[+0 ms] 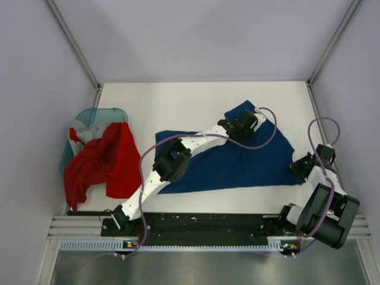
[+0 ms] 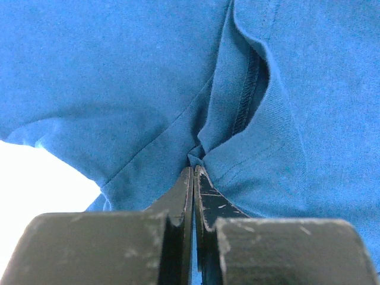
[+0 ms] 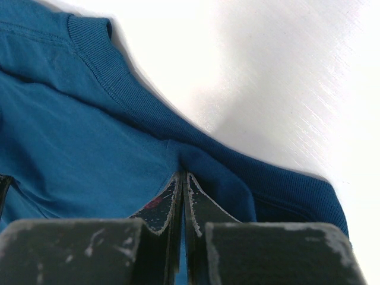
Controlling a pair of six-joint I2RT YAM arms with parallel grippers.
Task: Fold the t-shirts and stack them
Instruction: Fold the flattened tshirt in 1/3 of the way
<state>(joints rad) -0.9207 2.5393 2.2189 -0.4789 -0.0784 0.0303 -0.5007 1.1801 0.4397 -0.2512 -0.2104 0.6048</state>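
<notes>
Lying spread across the middle of the desk (image 1: pixel 178 107), the blue shirt (image 1: pixel 237 163) is pinched by both claws: the left claw (image 2: pixel 194 169) clamps a fold beside a stitched hem, the right claw (image 3: pixel 181 175) nips cloth just under the ribbed collar. The red shirt (image 1: pixel 101 163) and grey-white shirt (image 1: pixel 83 132) spill from the basket (image 1: pixel 98 114) at left.

Navy t-shirt (image 1: pixel 237 163) lies spread mid-table; red t-shirt (image 1: pixel 104 163) and grey-white one (image 1: pixel 83 133) heaped left.

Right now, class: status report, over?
Left gripper shut on navy t-shirt. Right gripper shut on it too. Shirt spread, not folded. Red t-shirt at basket, aside.
</notes>
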